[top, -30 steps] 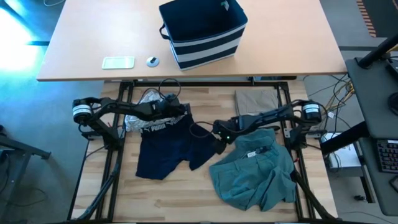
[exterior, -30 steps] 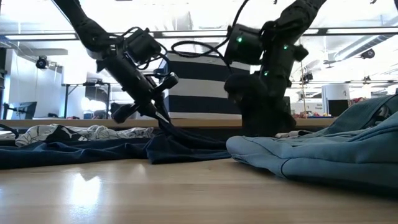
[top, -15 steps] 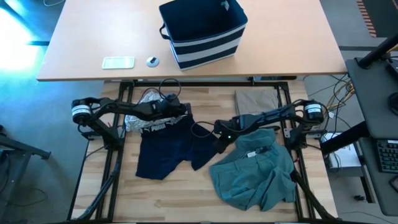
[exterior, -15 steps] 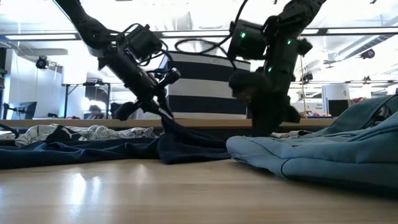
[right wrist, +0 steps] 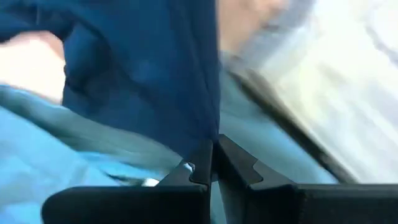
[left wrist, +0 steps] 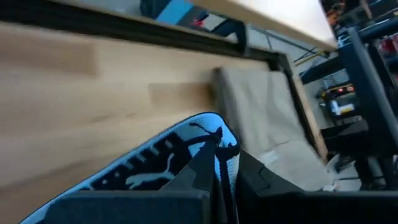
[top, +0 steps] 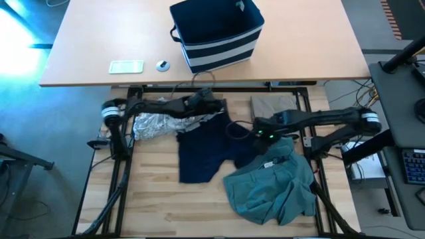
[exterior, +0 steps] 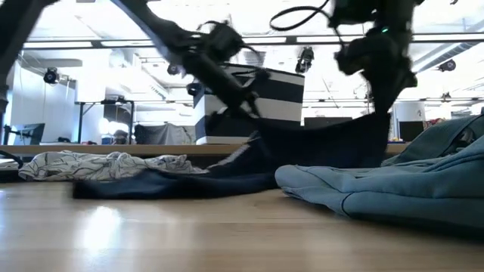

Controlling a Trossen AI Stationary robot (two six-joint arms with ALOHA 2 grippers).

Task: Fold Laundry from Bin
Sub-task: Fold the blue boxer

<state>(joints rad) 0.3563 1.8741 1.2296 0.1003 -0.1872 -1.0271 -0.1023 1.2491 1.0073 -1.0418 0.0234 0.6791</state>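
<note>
The dark navy shorts (top: 206,151) with white print lie in the middle of the wooden table, partly lifted between my two grippers. My left gripper (top: 218,106) is shut at their waistband, on the far side. To its right, my right gripper (top: 252,134) is shut on a leg of the shorts. The teal-green garment (top: 272,189) lies crumpled at the near right, and the tan one (top: 272,105) lies folded at the far right. At the far left rests the grey-white patterned one (top: 154,124). The bin (top: 216,33) stands on the tan table beyond. My left gripper pinches the waistband's edge with the white print (left wrist: 186,158) between its shut fingers, slanting downward. That end is lifted off the table. My right gripper pinches an edge of the navy leg (right wrist: 202,124), pointing steeply down. The cloth (exterior: 325,143) sags between both grippers, and its lower part (exterior: 166,185) lies on the table.
A white flat device (top: 126,66) and a small round thing (top: 163,65) lie on the tan table left of the bin. Black frame rails (top: 126,153) run along the wooden table's sides. Bare wood shows at the near left (top: 159,206).
Both grippers have risen and gone toward the table's right edge, the right one also toward the far edge. The navy shorts have been drawn to the right with them. The waistband and one leg are now lifted, and the rest trails on the table.
</note>
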